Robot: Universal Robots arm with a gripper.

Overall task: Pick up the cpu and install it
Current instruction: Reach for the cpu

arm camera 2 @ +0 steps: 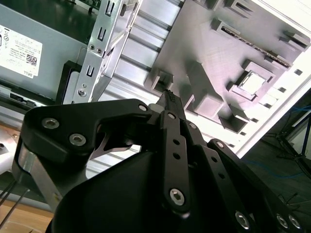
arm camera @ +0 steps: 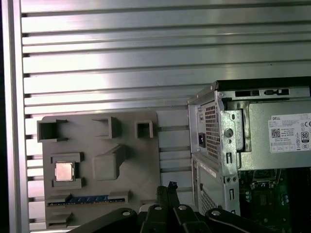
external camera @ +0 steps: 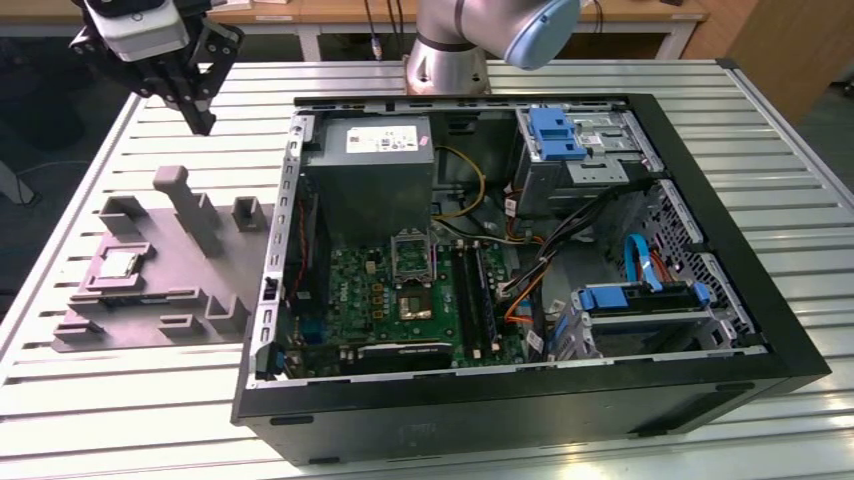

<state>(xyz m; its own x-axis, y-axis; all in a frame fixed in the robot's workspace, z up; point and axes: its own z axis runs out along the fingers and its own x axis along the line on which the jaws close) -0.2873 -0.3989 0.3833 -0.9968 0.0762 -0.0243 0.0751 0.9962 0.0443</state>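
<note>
Closest up, the hand [arm camera 2: 170,98] looks closed and empty, well apart from the cpu [arm camera 2: 252,83] seated in its grey fixture [arm camera 2: 204,34]; lowered unopened, it might jab the cpu.

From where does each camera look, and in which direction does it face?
Exterior view: sits off the arm, above the table, looking down into the open computer case; the arm and gripper show.
First wrist view: rides on the arm, faces down at the grey fixture and cpu; the gripper shows.
Second wrist view: rides on the arm, looks slantwise along the gripper at the fixture.
All three share the cpu in the fixture.
</note>
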